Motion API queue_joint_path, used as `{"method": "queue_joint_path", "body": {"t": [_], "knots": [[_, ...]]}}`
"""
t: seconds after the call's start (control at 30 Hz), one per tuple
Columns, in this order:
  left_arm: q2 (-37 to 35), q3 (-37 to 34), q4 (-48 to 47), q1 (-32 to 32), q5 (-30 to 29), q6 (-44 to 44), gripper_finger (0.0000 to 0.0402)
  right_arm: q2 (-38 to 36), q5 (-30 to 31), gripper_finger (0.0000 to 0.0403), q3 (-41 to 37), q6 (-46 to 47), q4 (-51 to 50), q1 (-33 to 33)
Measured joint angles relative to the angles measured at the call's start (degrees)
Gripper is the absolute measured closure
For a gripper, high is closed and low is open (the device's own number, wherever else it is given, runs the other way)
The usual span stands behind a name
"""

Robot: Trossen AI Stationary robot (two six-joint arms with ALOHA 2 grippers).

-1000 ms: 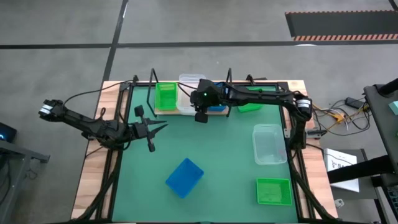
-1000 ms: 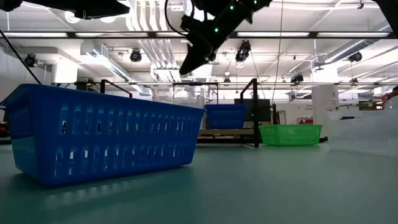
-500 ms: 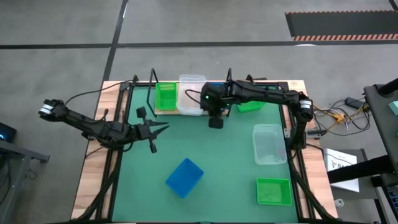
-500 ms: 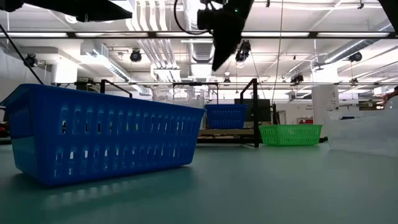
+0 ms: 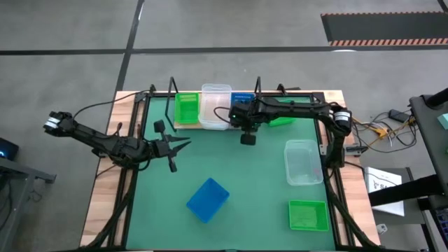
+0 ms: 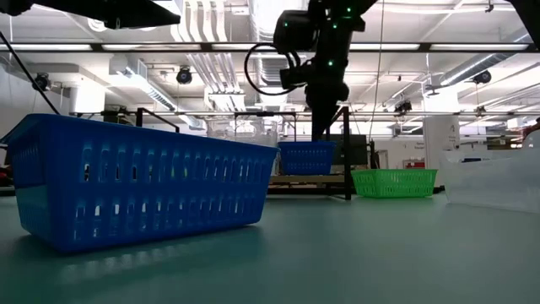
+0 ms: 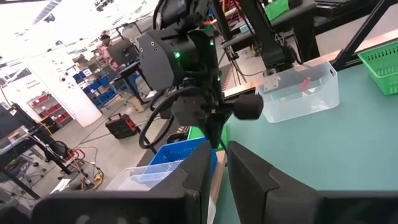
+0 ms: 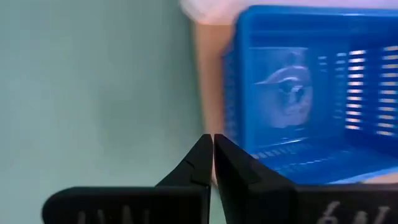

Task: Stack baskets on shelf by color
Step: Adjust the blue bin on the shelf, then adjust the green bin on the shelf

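The wooden shelf (image 5: 210, 126) stands at the table's far edge. On it sit a green basket (image 5: 186, 106), a clear basket (image 5: 215, 105) and a blue basket (image 8: 298, 93). My right gripper (image 8: 212, 140) is shut and points down over the mat, just off the shelf's near edge beside the blue basket; it touches nothing. Loose on the mat rest a blue basket (image 5: 208, 199), a clear basket (image 5: 302, 162) and a green basket (image 5: 308, 215). Another green basket (image 5: 281, 120) lies right of the shelf. My left gripper (image 7: 219, 152) waits at the left with a narrow gap between its fingers, holding nothing.
Black wire uprights (image 5: 173, 91) (image 5: 258, 87) stand at the shelf's ends. The right arm (image 5: 294, 108) reaches along the table's far side above the shelf. Open green mat (image 5: 238, 168) lies between the shelf and the loose baskets.
My right gripper has gone from over the middle of the shelf toward the table's right, along the shelf's near edge. It has turned from slanting to pointing straight down. The baskets have stayed where they were.
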Motion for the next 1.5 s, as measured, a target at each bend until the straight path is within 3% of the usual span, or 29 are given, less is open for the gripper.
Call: {"method": "queue_joint_path", "body": {"t": [0.37,0.7,0.83,1.13,1.27,1.37,1.43,1.5], "knots": [[-0.02,-0.02,-0.04,0.00,0.00,0.31,0.0364,0.00,9.51,0.0394,-0.49,0.63,-1.28,-0.27],[0.03,-0.05,-0.04,0.00,0.00,1.16,0.0364,-3.28,5.18,0.0394,0.49,4.35,-2.69,1.72],[0.17,-0.07,0.01,0.00,0.00,1.25,0.0364,-6.38,1.32,0.0394,0.08,7.30,-2.33,5.76],[1.73,-0.01,-1.28,0.02,-0.02,-3.84,0.0367,-14.96,1.34,0.0394,-7.48,15.27,7.10,21.46],[4.43,4.10,-12.65,2.00,-5.95,-15.03,0.0394,-18.80,2.84,0.0394,-15.25,19.11,18.02,28.86],[7.88,10.69,-35.79,5.21,-7.10,-28.28,0.0400,-20.90,6.95,0.0394,-21.50,18.90,27.04,33.85],[11.58,16.53,-50.24,8.59,-2.84,-33.06,0.0401,-21.96,9.48,0.0394,-24.67,17.52,30.52,36.23],[15.60,23.47,-59.71,13.59,5.29,-30.95,0.0401,-23.06,10.97,0.0394,-26.93,17.27,32.23,37.41]]}}
